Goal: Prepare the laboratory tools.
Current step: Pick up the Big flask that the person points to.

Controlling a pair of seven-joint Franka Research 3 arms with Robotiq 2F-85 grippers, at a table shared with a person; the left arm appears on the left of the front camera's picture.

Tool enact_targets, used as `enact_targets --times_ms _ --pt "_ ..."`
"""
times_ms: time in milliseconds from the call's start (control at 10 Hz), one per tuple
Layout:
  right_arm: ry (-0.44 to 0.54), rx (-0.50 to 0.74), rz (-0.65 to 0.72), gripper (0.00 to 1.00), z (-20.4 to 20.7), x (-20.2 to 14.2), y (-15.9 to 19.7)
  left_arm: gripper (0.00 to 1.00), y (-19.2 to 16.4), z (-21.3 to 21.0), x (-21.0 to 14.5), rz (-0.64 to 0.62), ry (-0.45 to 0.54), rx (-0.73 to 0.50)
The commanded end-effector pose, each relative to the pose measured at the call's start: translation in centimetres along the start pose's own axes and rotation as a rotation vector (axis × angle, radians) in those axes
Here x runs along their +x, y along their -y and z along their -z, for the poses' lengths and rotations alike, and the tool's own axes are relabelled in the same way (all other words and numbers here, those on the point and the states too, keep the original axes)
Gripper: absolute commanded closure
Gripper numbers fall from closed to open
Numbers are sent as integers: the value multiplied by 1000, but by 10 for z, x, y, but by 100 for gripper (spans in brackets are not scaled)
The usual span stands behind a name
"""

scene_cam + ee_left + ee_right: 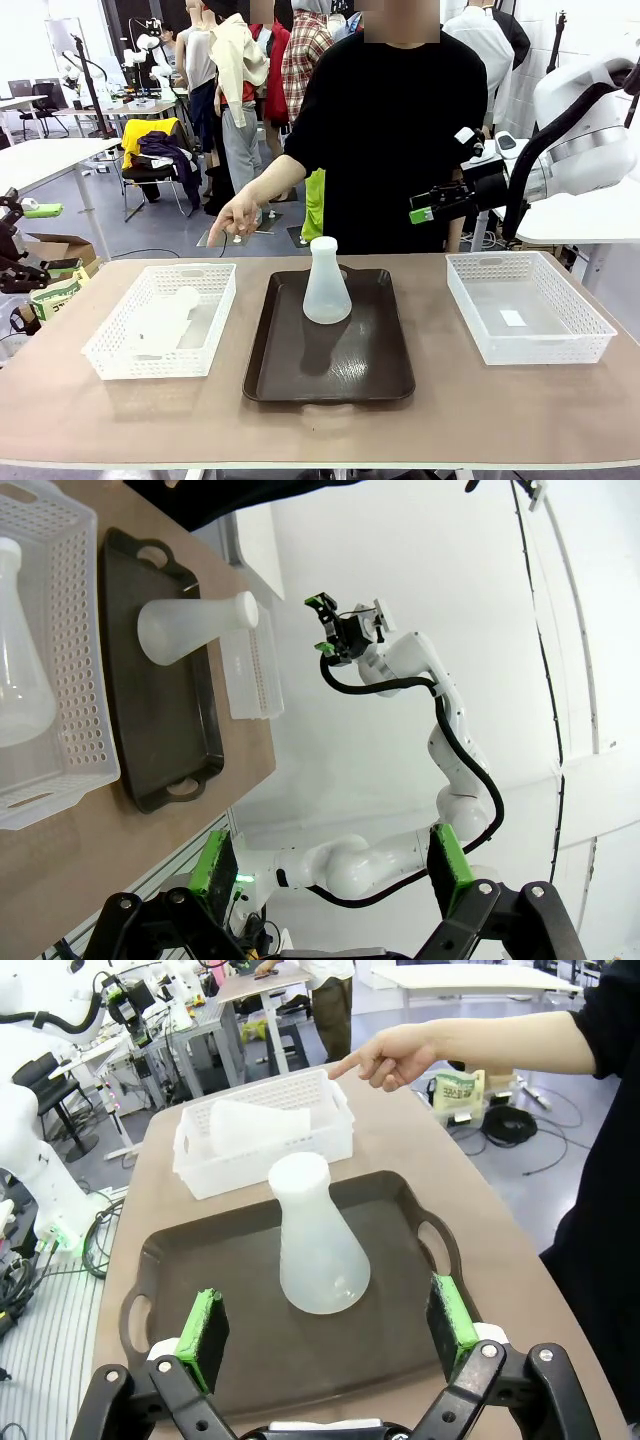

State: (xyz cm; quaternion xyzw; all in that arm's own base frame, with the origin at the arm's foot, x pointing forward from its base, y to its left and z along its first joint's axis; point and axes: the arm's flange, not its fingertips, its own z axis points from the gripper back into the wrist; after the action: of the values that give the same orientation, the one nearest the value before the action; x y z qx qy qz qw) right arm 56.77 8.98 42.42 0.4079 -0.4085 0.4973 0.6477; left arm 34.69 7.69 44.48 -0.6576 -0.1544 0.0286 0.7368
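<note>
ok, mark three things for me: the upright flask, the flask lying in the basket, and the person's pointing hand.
upright flask [327, 292]: front view, on the conical body.
lying flask [255, 1125]: right wrist view, on its side wall.
pointing hand [240, 212]: front view, on the back of the hand.

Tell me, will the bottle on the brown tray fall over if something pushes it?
Probably not easily: the flask stands upright on a wide base. Pushed at its narrow neck, it might tip. It looks empty, so likely light.

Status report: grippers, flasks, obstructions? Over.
Left gripper, right gripper open. Upright flask on tray; second flask lying in basket. Person's hand pointing toward basket.
</note>
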Motion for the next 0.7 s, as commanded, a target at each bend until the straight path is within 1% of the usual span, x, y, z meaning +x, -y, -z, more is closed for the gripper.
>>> enact_targets --times_ms 0,600 --pt "-4 0 2 0 0 1 0 0 0 -2 -2 10 -4 0" --pt "-4 0 2 0 0 1 0 0 0 0 0 0 0 0"
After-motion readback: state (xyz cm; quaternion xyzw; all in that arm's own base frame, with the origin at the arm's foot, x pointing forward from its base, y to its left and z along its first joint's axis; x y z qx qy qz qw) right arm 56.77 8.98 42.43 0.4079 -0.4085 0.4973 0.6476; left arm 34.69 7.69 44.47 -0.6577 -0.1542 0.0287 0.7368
